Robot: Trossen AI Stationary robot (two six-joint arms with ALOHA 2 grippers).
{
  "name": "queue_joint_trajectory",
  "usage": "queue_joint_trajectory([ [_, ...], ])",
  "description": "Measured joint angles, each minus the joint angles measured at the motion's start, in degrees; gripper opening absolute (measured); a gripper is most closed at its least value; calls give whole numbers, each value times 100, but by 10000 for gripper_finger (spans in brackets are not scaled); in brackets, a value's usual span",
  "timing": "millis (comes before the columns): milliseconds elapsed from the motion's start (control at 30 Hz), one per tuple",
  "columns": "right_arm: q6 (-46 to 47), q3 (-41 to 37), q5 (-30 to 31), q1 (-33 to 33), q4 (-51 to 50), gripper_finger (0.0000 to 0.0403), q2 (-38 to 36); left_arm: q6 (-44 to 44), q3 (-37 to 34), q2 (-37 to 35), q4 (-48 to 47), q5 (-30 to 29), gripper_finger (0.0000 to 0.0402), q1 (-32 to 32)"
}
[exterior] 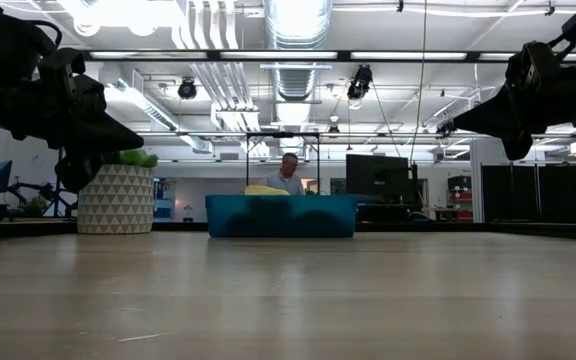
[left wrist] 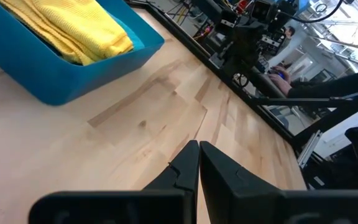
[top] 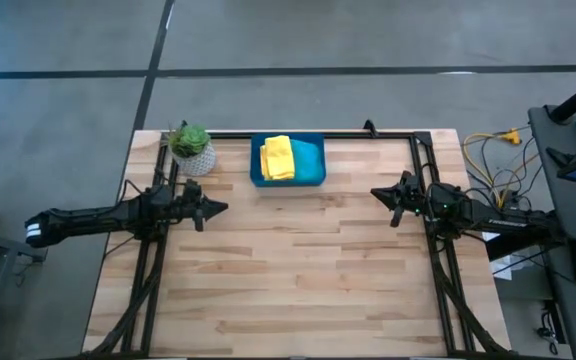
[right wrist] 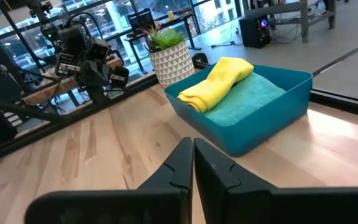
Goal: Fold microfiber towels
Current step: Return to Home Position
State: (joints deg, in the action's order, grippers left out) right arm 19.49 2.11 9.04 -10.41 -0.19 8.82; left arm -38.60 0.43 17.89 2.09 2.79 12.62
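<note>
A yellow microfiber towel lies folded on a teal towel inside the blue plastic bin at the table's far middle. Both also show in the right wrist view, yellow over teal. The lime green and blue towels are out of view. My left gripper hovers shut above the table's left side, pointing right. My right gripper hovers shut above the right side, pointing left. Both are empty and clear of the bin.
A potted plant in a white patterned pot stands left of the bin. A dark metal frame runs along the table's far edge and sides. Bare wooden tabletop lies between the arms and toward the near edge. A person sits beyond the table.
</note>
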Motion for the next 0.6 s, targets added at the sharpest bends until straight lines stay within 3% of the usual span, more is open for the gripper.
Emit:
queue_joint_trajectory([
  [600, 0, 0, 0, 0, 2, 9, 0, 1, -2, 36, -1, 0, 0, -2],
])
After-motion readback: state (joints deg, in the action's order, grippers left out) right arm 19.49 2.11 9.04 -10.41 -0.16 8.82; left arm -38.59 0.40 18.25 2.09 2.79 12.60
